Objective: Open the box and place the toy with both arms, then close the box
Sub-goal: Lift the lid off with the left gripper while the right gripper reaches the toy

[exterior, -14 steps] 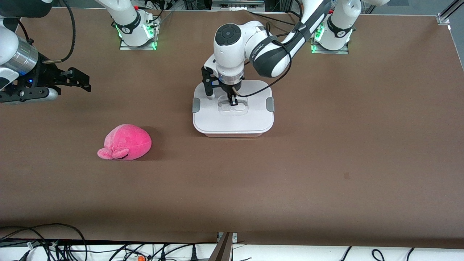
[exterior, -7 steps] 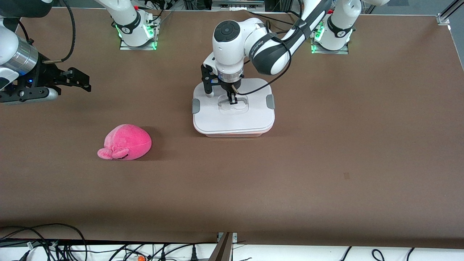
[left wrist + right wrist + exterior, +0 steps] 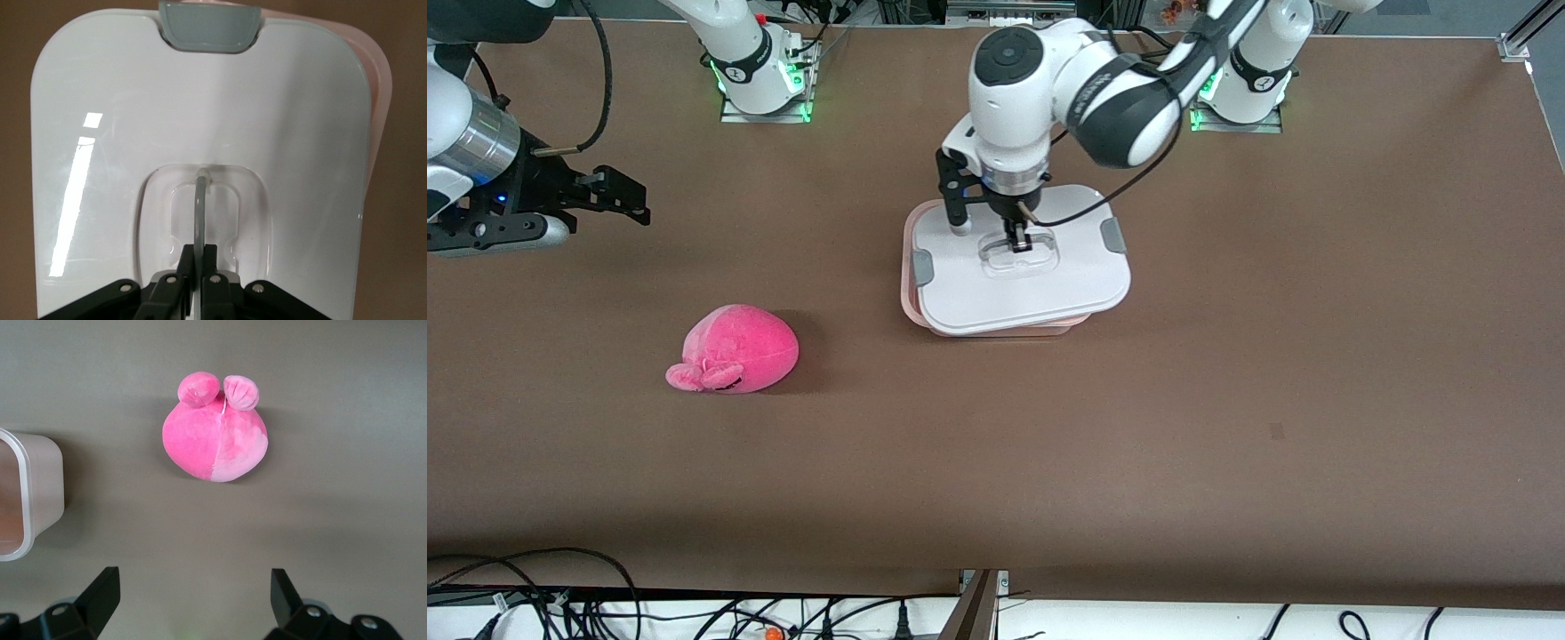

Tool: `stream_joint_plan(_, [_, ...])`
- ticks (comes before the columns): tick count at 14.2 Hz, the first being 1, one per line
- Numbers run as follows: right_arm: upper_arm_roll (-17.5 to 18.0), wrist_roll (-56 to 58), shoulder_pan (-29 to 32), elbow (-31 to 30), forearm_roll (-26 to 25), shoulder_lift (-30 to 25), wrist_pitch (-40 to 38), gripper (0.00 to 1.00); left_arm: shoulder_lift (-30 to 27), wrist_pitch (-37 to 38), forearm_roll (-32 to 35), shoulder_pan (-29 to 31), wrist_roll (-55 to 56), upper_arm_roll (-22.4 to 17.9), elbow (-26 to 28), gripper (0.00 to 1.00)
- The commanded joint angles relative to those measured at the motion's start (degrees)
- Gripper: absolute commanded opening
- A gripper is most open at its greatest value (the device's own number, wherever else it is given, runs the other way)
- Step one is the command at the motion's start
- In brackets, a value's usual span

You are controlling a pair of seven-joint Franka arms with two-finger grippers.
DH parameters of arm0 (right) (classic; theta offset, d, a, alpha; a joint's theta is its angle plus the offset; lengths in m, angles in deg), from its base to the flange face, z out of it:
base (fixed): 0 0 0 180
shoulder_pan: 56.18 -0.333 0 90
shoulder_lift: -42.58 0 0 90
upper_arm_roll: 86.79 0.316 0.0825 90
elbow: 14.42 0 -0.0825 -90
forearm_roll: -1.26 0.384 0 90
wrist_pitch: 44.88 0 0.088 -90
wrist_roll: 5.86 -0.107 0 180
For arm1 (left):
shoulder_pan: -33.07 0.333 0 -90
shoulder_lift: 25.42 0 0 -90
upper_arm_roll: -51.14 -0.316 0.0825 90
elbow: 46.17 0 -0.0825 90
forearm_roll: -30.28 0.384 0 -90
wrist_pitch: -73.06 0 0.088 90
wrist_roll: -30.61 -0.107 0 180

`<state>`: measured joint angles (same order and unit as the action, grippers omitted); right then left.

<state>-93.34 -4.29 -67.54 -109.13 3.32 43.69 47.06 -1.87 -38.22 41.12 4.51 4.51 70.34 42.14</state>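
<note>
Since the earlier front-view frames, the white lid has lifted off the box and shifted toward the left arm's end of the table, with a slight rotation; the pink toy and the right gripper have not moved.

Front view: the left gripper, upper centre of the frame, is closed on the lid's recessed centre handle and holds the lid over the box. The lid is offset, so a strip of the pinkish tub rim shows along the edge toward the right arm's end and along the edge nearer the camera. Grey clips sit on the lid's two short sides. The toy lies on the brown table at centre left of the frame, nearer the camera than the box and well apart from it. The right arm waits at the upper left edge of the frame, its gripper in the air.

Left wrist view: the gripper, at bottom centre, is pinched shut on the thin upright handle in the lid's recess. One grey clip is at top centre. The tub rim shows at upper right.

Right wrist view: the fingers stand wide apart at the bottom corners, holding nothing. The toy is at upper centre, ears toward the top. A corner of the uncovered box shows at the left edge.
</note>
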Motion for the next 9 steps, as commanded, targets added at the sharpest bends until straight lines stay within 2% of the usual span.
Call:
stream_joint_plan(1, [0.1, 0.7, 0.1, 2.1, 0.0, 1.9, 0.9, 1.00, -5.3, 5.9, -4.4, 6.8, -7.5, 0.7, 0.6, 0.00])
stream_joint_plan(3, [0.0, 0.6, 0.2, 1.7, 1.4, 2.7, 2.7, 1.00, -6.9, 10.3, -5.8, 12.4, -11.4, 0.8, -0.2, 0.00])
stream_joint_plan(7, [0.0, 0.7, 0.3, 2.1, 0.4, 7.6, 2.8, 1.00, -3.4, 20.5, -5.4, 21.1, -25.1, 0.1, -9.0, 0.00])
stream_joint_plan(9, [0.0, 0.7, 0.5, 2.9, 0.1, 10.0, 3.2, 1.00, -2.3, 23.3, -5.0, 26.6, -34.1, 0.1, -11.3, 0.00])
